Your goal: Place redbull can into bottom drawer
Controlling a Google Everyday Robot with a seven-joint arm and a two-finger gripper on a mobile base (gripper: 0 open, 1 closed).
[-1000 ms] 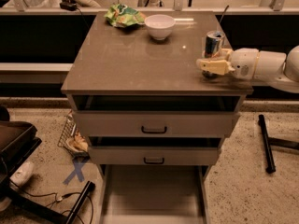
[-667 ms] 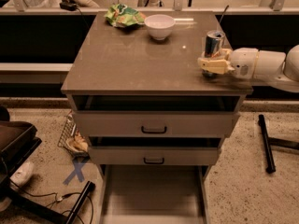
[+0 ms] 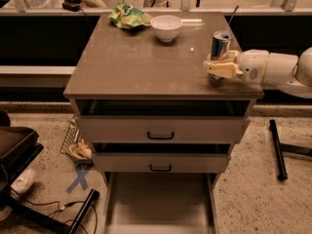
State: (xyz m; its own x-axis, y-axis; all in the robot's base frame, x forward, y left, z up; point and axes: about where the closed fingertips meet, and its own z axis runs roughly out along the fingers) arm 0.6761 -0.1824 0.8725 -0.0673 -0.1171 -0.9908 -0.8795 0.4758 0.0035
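Cabinet top carries the redbull can upright near its right edge. The gripper reaches in from the right and clasps the can's lower part. Below, the bottom drawer stands pulled open, well apart.

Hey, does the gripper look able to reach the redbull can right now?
Probably yes. The gripper sits right at the base of the redbull can on the cabinet top, with nothing between them; the white bowl stands well away.
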